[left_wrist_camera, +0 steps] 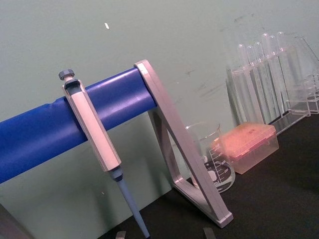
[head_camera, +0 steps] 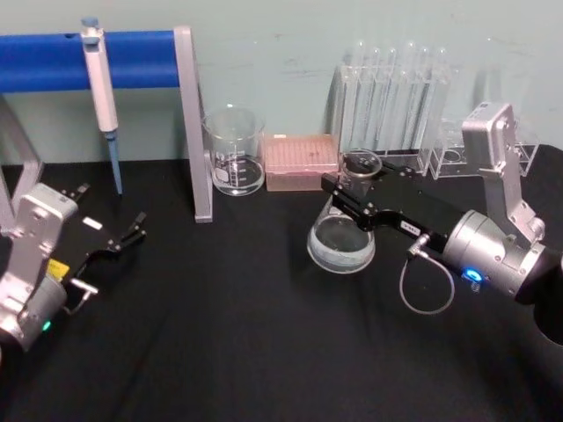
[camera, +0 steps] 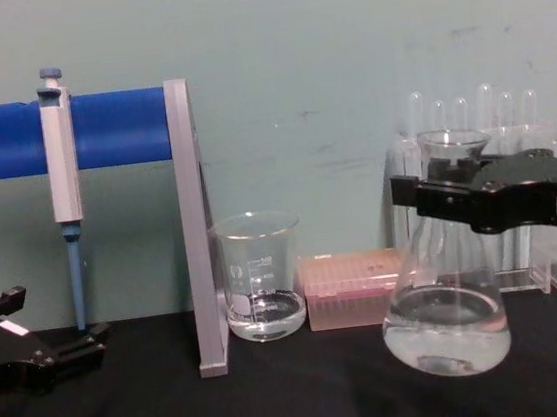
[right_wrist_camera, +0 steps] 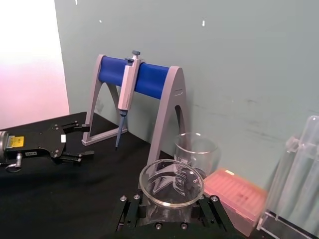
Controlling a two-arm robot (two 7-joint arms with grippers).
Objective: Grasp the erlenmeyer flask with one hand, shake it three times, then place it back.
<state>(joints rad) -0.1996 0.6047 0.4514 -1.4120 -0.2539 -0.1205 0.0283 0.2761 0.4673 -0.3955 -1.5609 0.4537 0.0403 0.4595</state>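
Observation:
The erlenmeyer flask [head_camera: 341,243] is clear glass with a little clear liquid in its wide base. My right gripper [head_camera: 347,192], black-jawed with a silver wrist, is shut on its narrow neck. In the chest view the flask [camera: 447,320] hangs slightly tilted just above the black table, and the right gripper [camera: 428,196] clamps it below the rim. The right wrist view looks down into the flask mouth [right_wrist_camera: 172,184], which sits between the jaws. My left gripper [head_camera: 132,233] rests open at the table's left, far from the flask, and is also seen open from the right wrist camera [right_wrist_camera: 82,142].
A glass beaker [head_camera: 236,154] with some liquid stands behind and left of the flask. A pink tip box [head_camera: 302,161] and a test tube rack [head_camera: 391,97] stand behind the flask. A pipette [head_camera: 101,83] hangs on the blue-barred stand [head_camera: 192,123] at the back left.

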